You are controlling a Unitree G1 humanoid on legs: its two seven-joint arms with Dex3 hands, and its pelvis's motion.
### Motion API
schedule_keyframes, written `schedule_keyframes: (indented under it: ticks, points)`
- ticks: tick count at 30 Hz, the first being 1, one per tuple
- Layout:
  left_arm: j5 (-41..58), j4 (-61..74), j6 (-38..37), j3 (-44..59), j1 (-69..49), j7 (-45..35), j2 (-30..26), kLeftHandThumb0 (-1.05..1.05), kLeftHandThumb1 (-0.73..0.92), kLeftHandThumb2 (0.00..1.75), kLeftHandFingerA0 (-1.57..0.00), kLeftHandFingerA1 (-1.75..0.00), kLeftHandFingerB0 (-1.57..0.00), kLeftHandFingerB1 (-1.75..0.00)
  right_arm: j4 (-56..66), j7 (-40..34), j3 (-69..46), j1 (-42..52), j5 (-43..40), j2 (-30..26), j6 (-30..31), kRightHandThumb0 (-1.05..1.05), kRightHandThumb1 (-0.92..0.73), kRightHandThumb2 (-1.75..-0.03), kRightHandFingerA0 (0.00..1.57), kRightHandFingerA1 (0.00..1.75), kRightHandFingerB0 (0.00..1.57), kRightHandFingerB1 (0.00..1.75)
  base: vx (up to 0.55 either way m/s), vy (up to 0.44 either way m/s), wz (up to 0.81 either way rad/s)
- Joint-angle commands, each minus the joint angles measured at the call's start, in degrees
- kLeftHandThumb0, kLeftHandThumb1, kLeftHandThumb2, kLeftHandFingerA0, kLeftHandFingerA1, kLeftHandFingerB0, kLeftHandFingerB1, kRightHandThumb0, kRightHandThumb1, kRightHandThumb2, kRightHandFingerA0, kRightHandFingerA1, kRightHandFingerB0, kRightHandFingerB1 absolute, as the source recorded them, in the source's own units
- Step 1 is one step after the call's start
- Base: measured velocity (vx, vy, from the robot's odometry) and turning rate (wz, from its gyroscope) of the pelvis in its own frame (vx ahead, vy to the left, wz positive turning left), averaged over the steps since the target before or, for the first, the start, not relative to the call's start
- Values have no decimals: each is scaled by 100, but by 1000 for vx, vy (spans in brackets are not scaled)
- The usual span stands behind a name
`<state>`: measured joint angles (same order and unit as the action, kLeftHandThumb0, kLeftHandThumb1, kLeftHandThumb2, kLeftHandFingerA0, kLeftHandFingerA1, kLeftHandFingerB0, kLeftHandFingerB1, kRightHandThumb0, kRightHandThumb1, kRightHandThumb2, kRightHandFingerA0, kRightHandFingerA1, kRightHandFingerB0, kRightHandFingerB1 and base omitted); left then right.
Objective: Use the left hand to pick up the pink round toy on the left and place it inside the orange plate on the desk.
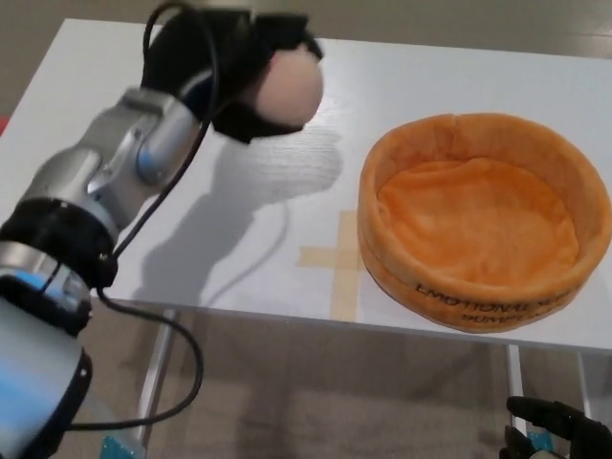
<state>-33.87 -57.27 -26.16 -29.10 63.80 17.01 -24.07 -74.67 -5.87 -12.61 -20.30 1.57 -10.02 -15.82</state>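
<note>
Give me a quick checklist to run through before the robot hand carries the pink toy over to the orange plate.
1. Toy held: ok. The left robot hand is closed around the pink round toy.
2. Toy lifted off the table: ok. It hangs in the air, its shadow on the tabletop below.
3. Orange plate empty: ok. Nothing lies inside it.
4. Path to the plate: ok. Only bare tabletop and the tape cross lie between them.
5. Toy over the plate: not ok. It is to the plate's left, not yet above it.
6. Right robot hand out of the way: ok. It is low, beside the table's near edge.
</note>
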Motion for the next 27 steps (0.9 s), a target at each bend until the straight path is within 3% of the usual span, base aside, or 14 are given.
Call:
schedule_keyframes:
  ticks: [1, 4, 5, 10, 12, 21, 22, 23, 24, 27]
  points:
    - [-149, 343, -145, 24, 240, -44, 338, -26, 68, 60, -84, -159, -90, -72, -36, -6, 18, 33, -15, 38, -29, -25, -63, -58, 76, 64, 66, 56, 0, 0, 0]
    - [-214, 428, -112, -6, 274, -118, 443, -29, 68, 60, -83, -158, -90, -71, -37, -11, 17, 34, -28, 45, -27, -25, -62, -58, 76, 63, 66, 56, 0, 0, 0]
    - [-333, 476, -62, -118, 277, -120, 577, -33, 64, 62, -89, -149, -91, -52, -40, -19, 24, 42, -20, 46, -27, -26, -62, -57, 76, 62, 67, 55, 0, 0, 0]
    - [-593, 546, 68, -508, 188, -223, 1211, -26, 61, 61, -95, -143, -84, -51, -40, 15, 5, 54, -52, 53, -48, -27, -62, -58, 76, 64, 67, 56, 0, 0, 0]
    - [-640, 450, 44, -604, 148, -135, 1403, -25, 62, 61, -90, -143, -91, -56, -38, 9, 7, 52, -50, 58, -55, -26, -62, -57, 76, 64, 67, 56, 0, 0, 0]
    - [-812, -53, -68, -952, 48, 120, 2190, -29, 61, 61, -91, -152, -85, -54, -47, 13, -27, 23, -66, 79, -10, -27, -62, -58, 75, 63, 67, 55, 0, 0, 0]
    - [-748, -101, 45, -966, 91, -271, 2242, -35, 51, 56, -53, -46, -32, -32, -46, 19, -30, 24, -68, 80, -17, -27, -62, -57, 76, 64, 67, 55, 0, 0, 0]
    - [-698, -171, 372, -1020, 200, -1034, 2332, -70, 41, 80, 0, 0, 0, -8, -44, 2, -13, 27, -47, 85, -46, -26, -62, -57, 77, 65, 68, 56, 0, 0, 0]
    - [-648, -261, 755, -1081, 331, -1915, 2440, -70, 41, 80, 0, 0, 0, -8, -42, -22, 9, 32, -19, 91, -82, -26, -62, -57, 77, 65, 68, 56, 0, 0, 0]
    - [-643, -272, 825, -1087, 353, -2055, 2459, -70, 41, 80, 0, 0, 0, -8, -41, -28, 14, 33, -12, 92, -88, -26, -62, -57, 77, 65, 68, 56, 0, 0, 0]
